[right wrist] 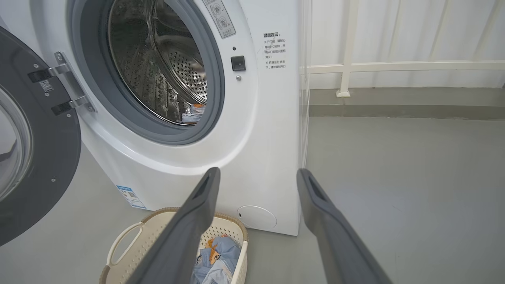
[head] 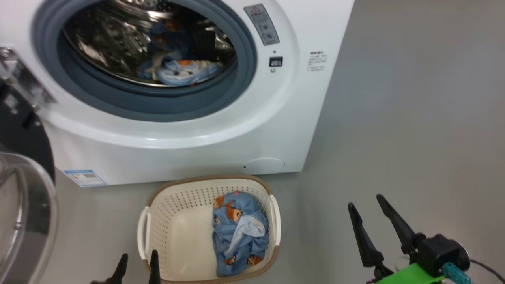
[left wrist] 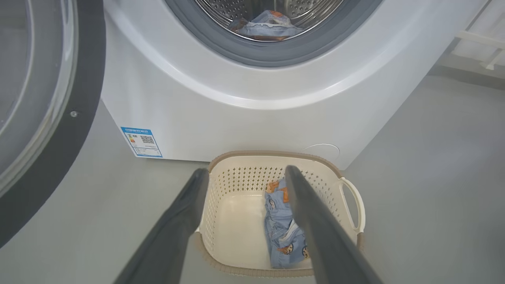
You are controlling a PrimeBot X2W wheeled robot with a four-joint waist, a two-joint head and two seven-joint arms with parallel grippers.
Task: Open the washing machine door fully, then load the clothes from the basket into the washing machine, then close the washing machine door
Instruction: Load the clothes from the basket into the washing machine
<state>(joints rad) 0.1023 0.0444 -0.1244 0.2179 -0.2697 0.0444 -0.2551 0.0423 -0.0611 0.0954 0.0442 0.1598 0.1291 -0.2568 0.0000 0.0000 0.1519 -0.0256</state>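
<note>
A: What stands on the smooth grey floor [head: 414, 118]?
B: The big white boxy front-loading washing machine [head: 189, 157], and just in front of it the small cream-white perforated plastic basket [head: 177, 209] with a brown rim.

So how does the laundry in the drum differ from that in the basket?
The drum laundry lies inside the washing machine, dim and spread sideways; the basket laundry is brightly lit, bunched along the right side of the basket. The drum laundry is loaded; the basket laundry is not. Both are light blue with orange prints.
</note>
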